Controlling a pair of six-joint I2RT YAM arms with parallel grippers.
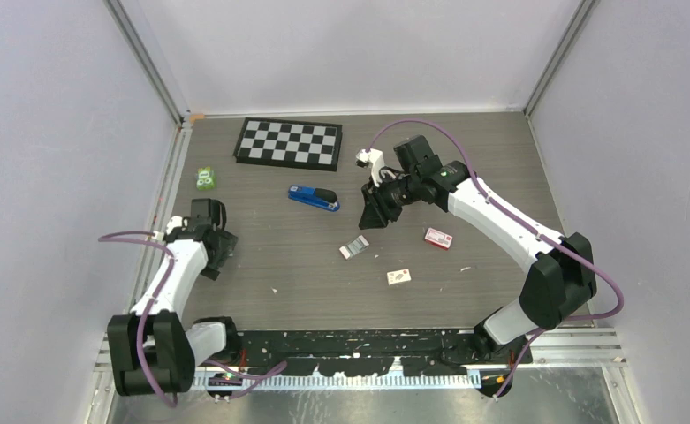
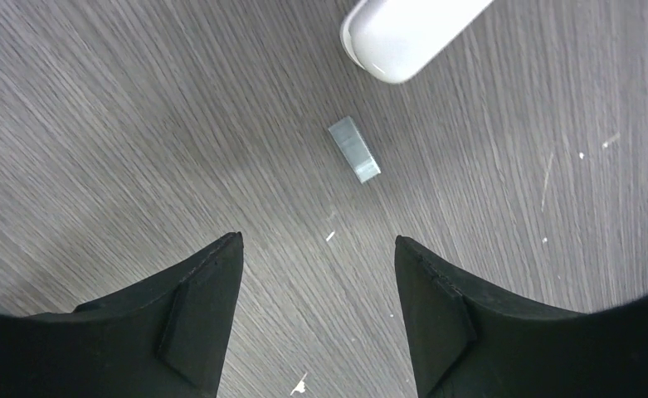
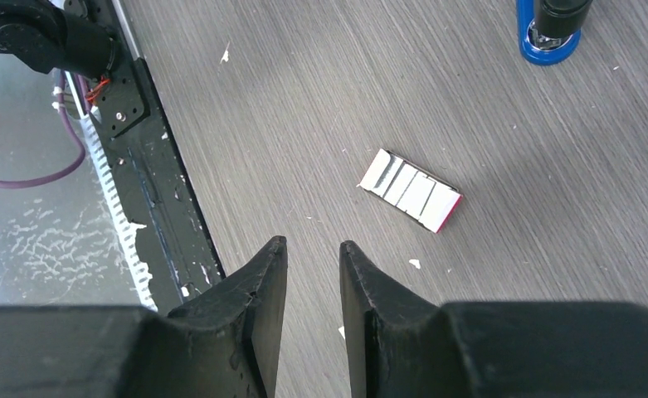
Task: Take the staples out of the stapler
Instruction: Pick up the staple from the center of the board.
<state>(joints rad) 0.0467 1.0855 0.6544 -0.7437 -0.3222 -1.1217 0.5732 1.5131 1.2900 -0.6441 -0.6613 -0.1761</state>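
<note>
Grey wood-grain tabletop point(image 1: 500, 159), white walls. The blue stapler point(image 1: 314, 198) lies toward the far edge, near the checkerboard point(image 1: 290, 141). Your left gripper point(image 2: 319, 245), by the left edge, gapes empty, with a staple strip point(image 2: 354, 149) just ahead. Your right gripper point(image 3: 314, 245) has its fingers narrowly parted, holding nothing.

The grey wood-grain bench point(image 1: 279, 265) carries a blue plastic stapler with a black top point(image 1: 314, 198), a black-and-white chequered flat board point(image 1: 289, 143), a small green block point(image 1: 205, 178), a small red-and-white box point(image 1: 438, 238) and a silvery-grey metal staple strip point(image 2: 354, 149). The left arm point(image 1: 178, 274) and right arm point(image 1: 500, 216) are white with black joints.
</note>
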